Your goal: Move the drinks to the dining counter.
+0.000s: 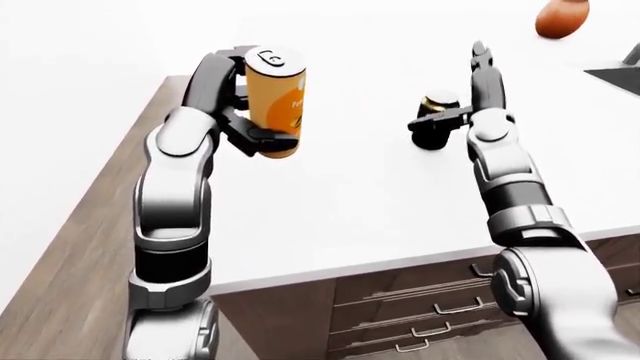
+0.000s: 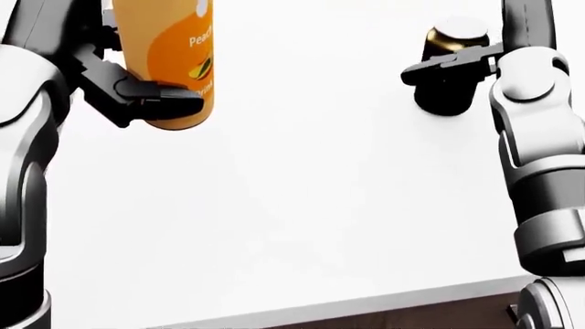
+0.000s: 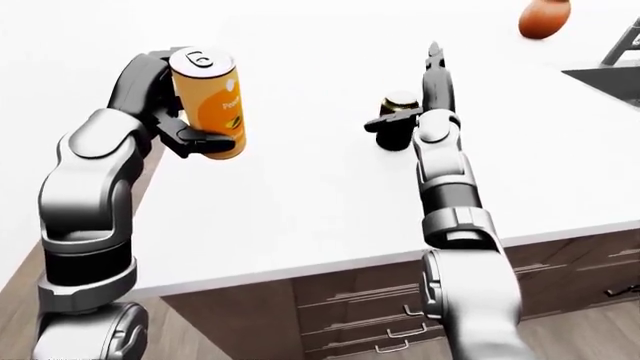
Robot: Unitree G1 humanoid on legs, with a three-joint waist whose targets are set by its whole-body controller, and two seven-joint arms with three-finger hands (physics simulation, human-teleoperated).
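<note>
An orange peach-drink can [image 1: 277,101] is held in my left hand [image 1: 258,129], whose fingers [image 2: 156,99] close round its lower part; it hangs upright above the white counter [image 1: 350,195]. A dark bottle with a gold cap [image 1: 435,126] stands upright on the counter at upper right. My right hand [image 1: 462,94] is open just right of it. Its long fingers [image 1: 480,64] point up and away. One finger [image 2: 448,65] crosses the bottle's neck without gripping it.
An orange-brown rounded object [image 1: 560,19] sits at the counter's top right. A dark sink edge [image 1: 620,75] shows at the right border. Wooden drawers with handles [image 1: 430,300] run under the counter. Wood floor [image 1: 80,247] lies to the left.
</note>
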